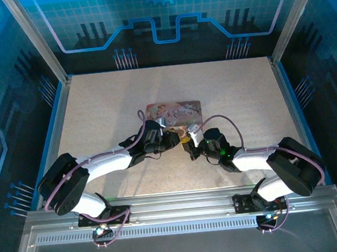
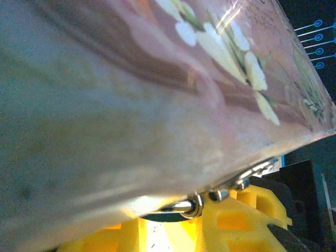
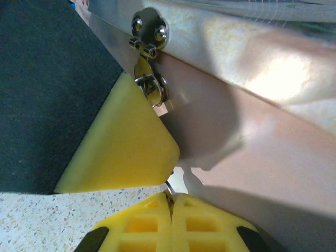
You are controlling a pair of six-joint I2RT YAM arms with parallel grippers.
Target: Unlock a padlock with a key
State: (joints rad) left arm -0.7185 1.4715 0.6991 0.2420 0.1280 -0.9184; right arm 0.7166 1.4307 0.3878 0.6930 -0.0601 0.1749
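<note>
**Right wrist view, foreground.** The yellow ribbed pads [image 3: 136,228] of the right gripper [image 3: 170,223] are pressed flat together. They are clenched on a thin metal sliver at their seam, judged to be the key [image 3: 169,190], and a short tip of it stands above the pads.

**Middle.** A yellow wedge-shaped pad [image 3: 123,149] of the left gripper [image 1: 172,137] lies against the side wall of the pink illustrated box [image 3: 262,136].

**Upper part.** A silvery two-screw hasp [image 3: 148,29] sits on the box edge. Its latch and ring, small and bright, hang from it just beside the tip of the wedge pad. The padlock is mostly hidden behind that pad. The key is below the latch, near it but apart.

**Left wrist view.** The left gripper's pads sit either side of the same small metal fittings, which are blurred. That gripper most likely pinches the padlock.

**Top view.** Both grippers meet at the near edge of the box, in the middle of the table [image 1: 96,109].

**Handling (judgement).** The padlock is rigid, light and smooth, and it is most likely held by the left gripper. It is therefore less likely to twist or slide away when the key pushes at it. It is best gripped across its flat body faces, leaving the keyway end clear. The key is stiff but very thin and apt to pivot between soft pads. It is best held at the head, with the blade left free.
</note>
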